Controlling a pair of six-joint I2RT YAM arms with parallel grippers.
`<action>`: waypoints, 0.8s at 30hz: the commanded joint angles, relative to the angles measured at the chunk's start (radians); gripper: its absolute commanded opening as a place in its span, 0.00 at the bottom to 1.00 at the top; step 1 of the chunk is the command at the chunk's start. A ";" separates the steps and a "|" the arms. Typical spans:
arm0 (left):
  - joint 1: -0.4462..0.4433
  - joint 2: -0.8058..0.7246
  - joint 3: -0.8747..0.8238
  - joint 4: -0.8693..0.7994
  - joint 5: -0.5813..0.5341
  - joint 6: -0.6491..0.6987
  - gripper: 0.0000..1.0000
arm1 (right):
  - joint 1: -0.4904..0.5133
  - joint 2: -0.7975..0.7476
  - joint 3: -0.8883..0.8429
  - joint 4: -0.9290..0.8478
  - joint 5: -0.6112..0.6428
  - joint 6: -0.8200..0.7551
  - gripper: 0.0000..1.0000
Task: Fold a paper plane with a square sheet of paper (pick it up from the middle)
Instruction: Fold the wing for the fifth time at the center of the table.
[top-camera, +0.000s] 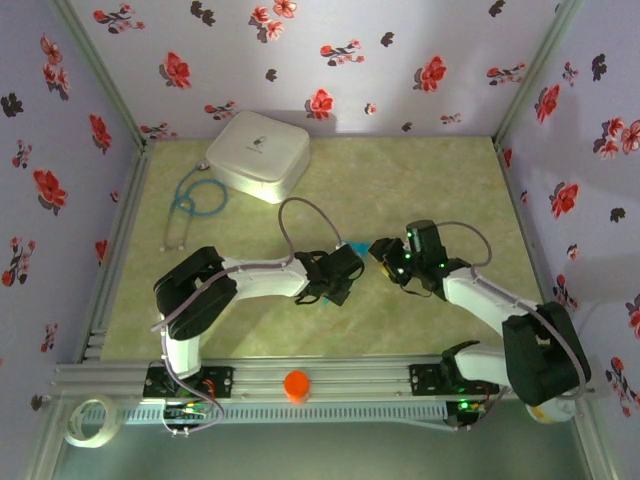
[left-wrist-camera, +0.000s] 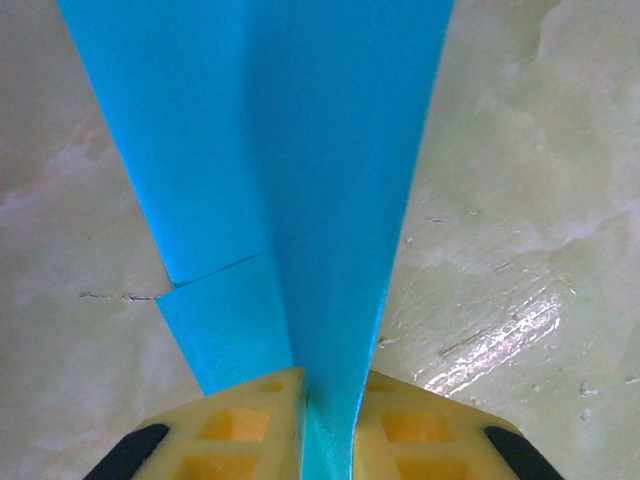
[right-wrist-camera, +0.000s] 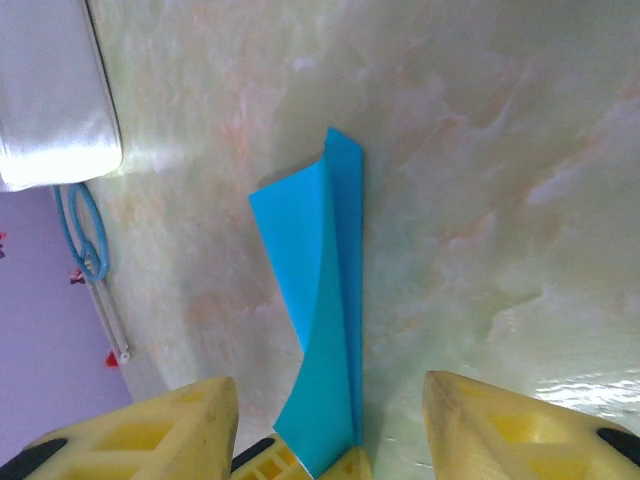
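Note:
The turquoise-blue paper plane is a slim folded shape with a lengthwise centre crease. It sits just above the marbled green table. My left gripper is shut on its near end, the yellow fingers pinching the crease. From above, a small bit of the plane shows between the left gripper and the right gripper at mid-table. In the right wrist view the plane runs away to two spread flaps. My right gripper stands open, its fingers wide on either side of the paper and apart from it.
A white rounded box sits at the back left, with a blue stethoscope-like loop beside it. An orange knob is on the front rail, and a tape roll lies at the near left. Floral walls close three sides.

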 joint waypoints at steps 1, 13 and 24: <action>0.004 -0.029 -0.013 0.010 0.010 -0.002 0.17 | -0.005 0.039 0.004 0.088 -0.066 0.040 0.52; 0.004 -0.044 -0.028 0.020 0.008 0.018 0.17 | 0.017 0.226 0.067 0.184 -0.147 0.069 0.50; 0.005 -0.065 -0.037 0.024 0.000 0.035 0.21 | 0.034 0.286 0.072 0.188 -0.171 0.068 0.26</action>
